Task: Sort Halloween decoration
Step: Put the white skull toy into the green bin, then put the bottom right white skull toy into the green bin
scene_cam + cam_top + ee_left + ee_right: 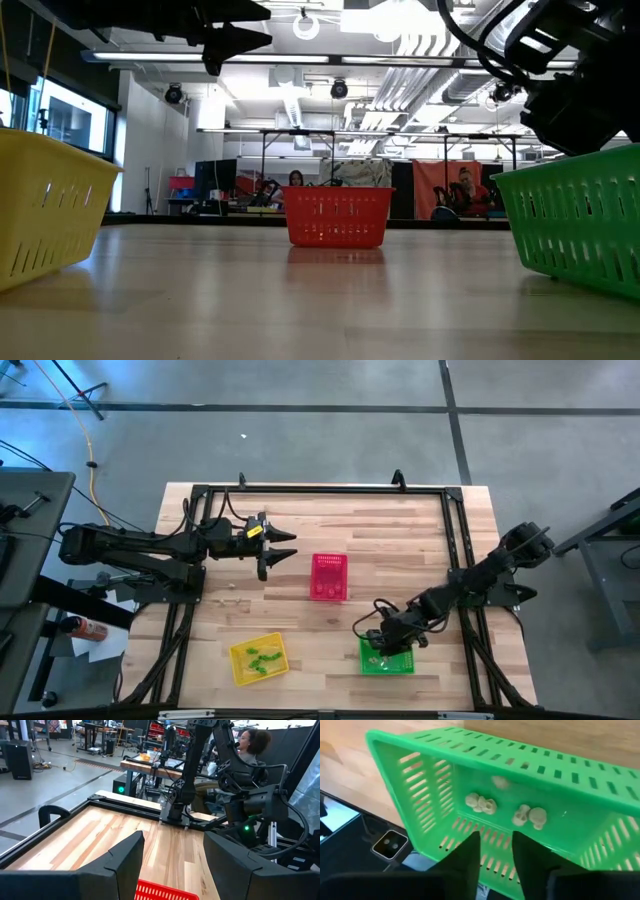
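From above we see the right hand point(388, 643) over the green basket point(402, 663); green trinkets point(260, 658) lie in the yellow basket point(240, 662), none loose on the worktop point(400, 540). The left hand point(172, 865) waits, spread. The right wrist shows fingers slightly apart, empty, above pale trinkets point(530, 816); sorting seems nearly finished.
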Robot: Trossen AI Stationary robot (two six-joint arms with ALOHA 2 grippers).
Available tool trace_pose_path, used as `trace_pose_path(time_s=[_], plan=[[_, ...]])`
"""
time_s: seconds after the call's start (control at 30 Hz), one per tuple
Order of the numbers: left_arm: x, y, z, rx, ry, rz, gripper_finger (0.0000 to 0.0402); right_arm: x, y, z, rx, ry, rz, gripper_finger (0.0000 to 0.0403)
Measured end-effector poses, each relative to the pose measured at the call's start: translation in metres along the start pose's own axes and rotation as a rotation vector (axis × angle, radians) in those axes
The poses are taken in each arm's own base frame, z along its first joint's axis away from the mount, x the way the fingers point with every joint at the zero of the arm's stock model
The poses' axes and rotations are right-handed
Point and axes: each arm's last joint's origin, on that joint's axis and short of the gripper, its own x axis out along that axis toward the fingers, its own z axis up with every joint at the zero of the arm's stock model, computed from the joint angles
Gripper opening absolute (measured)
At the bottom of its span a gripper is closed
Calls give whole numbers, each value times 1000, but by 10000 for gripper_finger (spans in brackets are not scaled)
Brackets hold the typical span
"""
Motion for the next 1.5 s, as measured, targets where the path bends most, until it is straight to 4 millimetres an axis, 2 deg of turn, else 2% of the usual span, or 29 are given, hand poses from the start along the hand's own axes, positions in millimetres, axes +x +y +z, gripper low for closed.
trace_pose_path(time_s=[0.2, 0.3, 0.37, 0.5, 0.57, 0.73, 0.83, 0.9, 1.0, 1.17, 1.5], plan=[[0, 0, 0, 0, 0, 0, 197, -7, 4, -1, -107, 18, 27, 161], [0, 0, 0, 1, 0, 0, 197, -26, 13, -6, -226, 17, 113, 176], [0, 0, 0, 1, 0, 0, 197, -43, 20, -7, -308, -44, 200, 178], [0, 0, 0, 0, -1, -1, 197, -82, 33, -3, -493, -322, 379, 177], [0, 0, 0, -1, -1, 0, 197, -97, 38, 2, -598, -512, 408, 177], [0, 0, 0, -9, -1, -1, 197, -123, 56, 20, -1039, -997, 314, 177], [0, 0, 1, -9, -6, -1, 197, -138, 72, 36, -1259, -1178, 280, 177], [0, 0, 1, -9, -14, -3, 197, -148, 78, 47, -1305, -1254, 289, 177], [0, 0, 1, -9, -14, -3, 197, -158, 82, 62, -1317, -1279, 315, 177], [0, 0, 1, -10, -15, -3, 197, -163, 82, 78, -1394, -1262, 288, 177], [0, 0, 1, -9, -15, -3, 197, -164, 82, 82, -1467, -1280, 242, 177]])
